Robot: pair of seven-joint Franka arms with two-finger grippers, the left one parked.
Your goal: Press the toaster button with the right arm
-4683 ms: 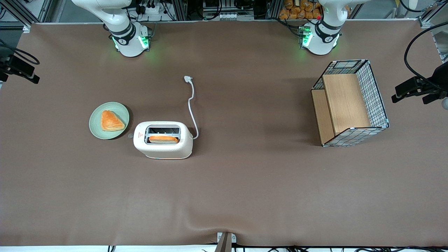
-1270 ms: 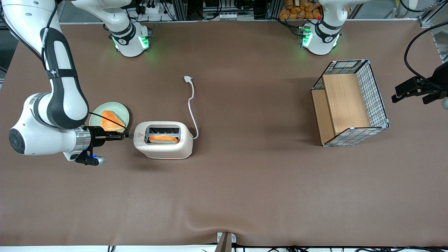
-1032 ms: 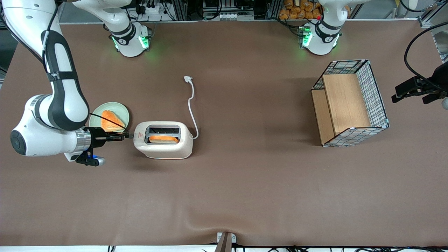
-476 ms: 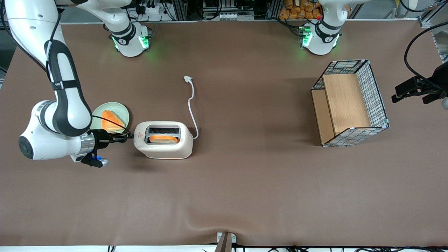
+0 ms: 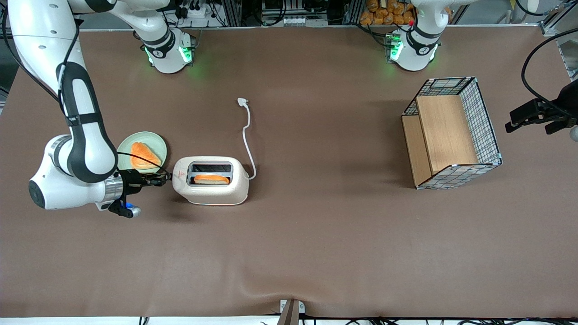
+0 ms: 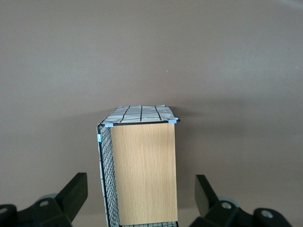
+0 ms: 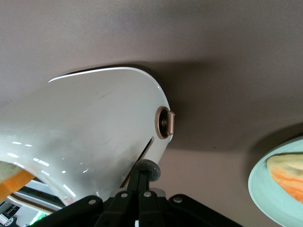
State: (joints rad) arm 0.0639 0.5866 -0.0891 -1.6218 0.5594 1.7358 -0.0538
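A: Where is the toaster (image 5: 211, 180) now?

B: It stands on the brown table (image 5: 316, 234), toward the working arm's end. A slice of toast (image 5: 211, 179) sits in the slot nearer to the front camera. The white cord (image 5: 247, 135) runs from the toaster's other narrow end and goes farther from the camera, and it ends in a plug.

A: And the right arm (image 5: 76, 135)?

B: It is bent low over the table. Its gripper (image 5: 163, 178) slants steeply down and points at the narrow end of the toaster with the red mark.

A: How are the jaws?

B: The two fingers (image 7: 138, 183) are pressed together and they hold nothing. Their tips touch the toaster button (image 7: 148, 170), the small grey knob at the slit in that narrow end. Just beside it on the same end there is a round copper-coloured dial (image 7: 165, 123).

A: What else is near?

B: A pale green plate (image 5: 156, 146) with a piece of pastry (image 5: 143, 155) on it lies just beside the gripper, a bit farther from the camera. A wire basket (image 5: 451, 133) with wooden boards stands toward the parked arm's end.
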